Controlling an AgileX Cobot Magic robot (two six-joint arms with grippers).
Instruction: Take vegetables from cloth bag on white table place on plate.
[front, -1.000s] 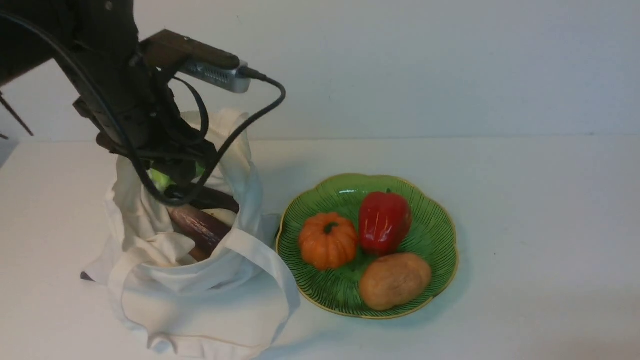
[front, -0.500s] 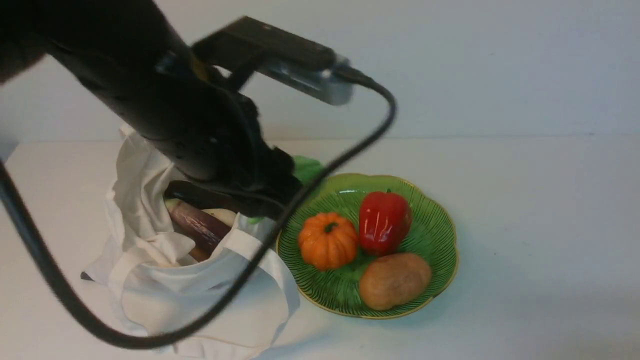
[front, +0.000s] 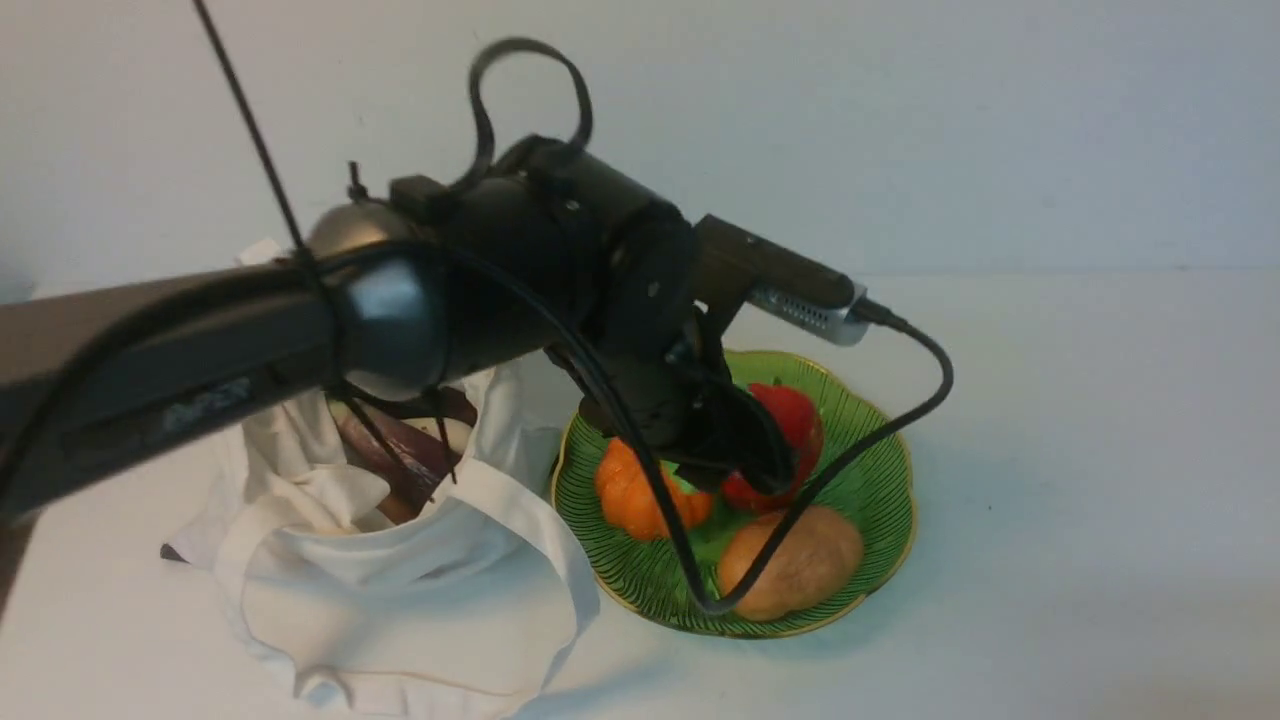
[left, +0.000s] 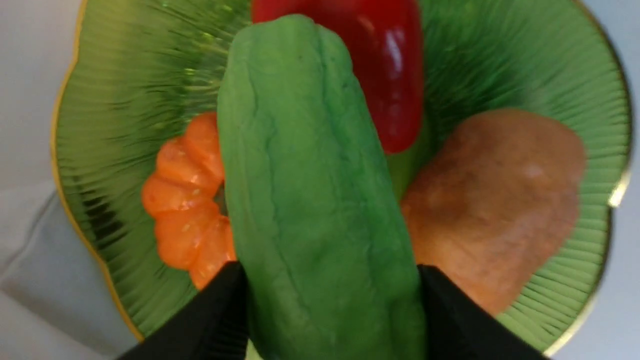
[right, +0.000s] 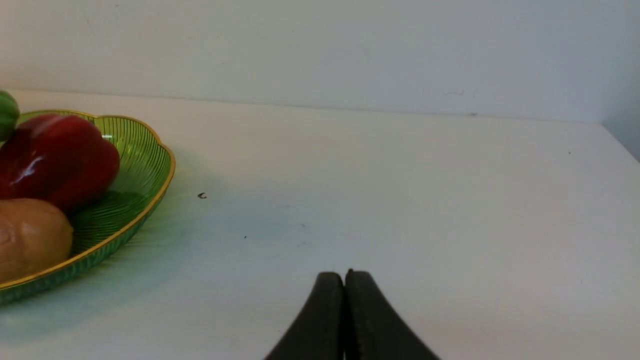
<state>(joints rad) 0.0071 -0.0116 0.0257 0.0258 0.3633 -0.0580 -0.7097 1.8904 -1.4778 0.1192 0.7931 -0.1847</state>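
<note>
My left gripper (front: 740, 455) is shut on the light-green lumpy vegetable (left: 315, 190) and holds it over the middle of the green plate (front: 875, 450). In the left wrist view the black fingers (left: 220, 305) clamp its near end, above the plate (left: 120, 100). The off-white cloth bag (front: 400, 590) stands on the white table (front: 1050, 500), left of the plate. A dark purple aubergine (front: 385, 450) shows in its open mouth, partly hidden by my arm. My right gripper (right: 344, 275) is shut and empty, low over bare table right of the plate (right: 145, 165).
On the plate lie an orange pumpkin (front: 625, 485), a red bell pepper (front: 800, 410) and a brown potato (front: 800, 560). The left arm's cable (front: 900, 400) hangs over the plate. A wall stands behind the table.
My left arm has lifted the green vegetable out of the bag and swung right, from the bag's mouth to above the plate. The bag's rim has sagged a little.
</note>
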